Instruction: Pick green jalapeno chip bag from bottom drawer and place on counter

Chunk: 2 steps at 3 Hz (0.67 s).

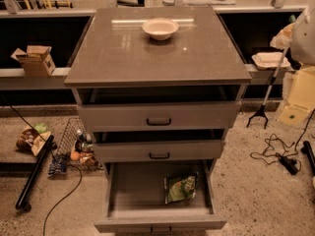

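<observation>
Green bag (181,188) in btm drawer (138,193), bowl (160,28) on counter (157,58); gripper unseen.

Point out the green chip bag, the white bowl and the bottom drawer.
green chip bag (181,188): camera view, bag's middle.
white bowl (160,27): camera view, bare inside.
bottom drawer (137,187): camera view, bare floor.
tool: not in view.

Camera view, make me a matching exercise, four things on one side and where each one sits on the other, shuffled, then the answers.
Things:
1 white bowl
2 green jalapeno chip bag
3 cardboard box
4 wire basket

Places:
A on the floor at left
B on the counter
C in the open bottom drawer
D on the left shelf ledge

Pairs: 1-B, 2-C, 3-D, 4-A.

The gripper is not in view.
</observation>
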Motion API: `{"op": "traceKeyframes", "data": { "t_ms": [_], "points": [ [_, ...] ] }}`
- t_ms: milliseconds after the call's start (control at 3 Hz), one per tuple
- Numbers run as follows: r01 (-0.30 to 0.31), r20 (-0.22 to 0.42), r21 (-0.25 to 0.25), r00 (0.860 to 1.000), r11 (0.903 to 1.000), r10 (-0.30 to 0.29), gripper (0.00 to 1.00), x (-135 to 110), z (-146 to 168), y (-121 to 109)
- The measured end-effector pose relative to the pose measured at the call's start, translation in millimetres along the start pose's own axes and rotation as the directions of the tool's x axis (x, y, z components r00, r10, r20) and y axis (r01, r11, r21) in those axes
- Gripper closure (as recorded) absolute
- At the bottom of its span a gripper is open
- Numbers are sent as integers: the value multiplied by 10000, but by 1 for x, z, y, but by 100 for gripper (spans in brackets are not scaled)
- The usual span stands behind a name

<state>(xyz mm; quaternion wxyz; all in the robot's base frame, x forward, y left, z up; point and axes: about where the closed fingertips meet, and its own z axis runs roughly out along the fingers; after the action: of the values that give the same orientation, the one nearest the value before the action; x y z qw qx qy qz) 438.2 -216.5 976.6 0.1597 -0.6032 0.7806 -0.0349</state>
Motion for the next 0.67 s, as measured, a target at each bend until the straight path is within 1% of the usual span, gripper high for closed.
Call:
{"op": "traceKeyframes", "data": {
  "t_ms": [333,667],
  "points": [
    [0,0,0,10000,10000,0,0,0,0,0],
    [103,91,-176,9999,9998,-102,0,9,35,2]
  ]
}}
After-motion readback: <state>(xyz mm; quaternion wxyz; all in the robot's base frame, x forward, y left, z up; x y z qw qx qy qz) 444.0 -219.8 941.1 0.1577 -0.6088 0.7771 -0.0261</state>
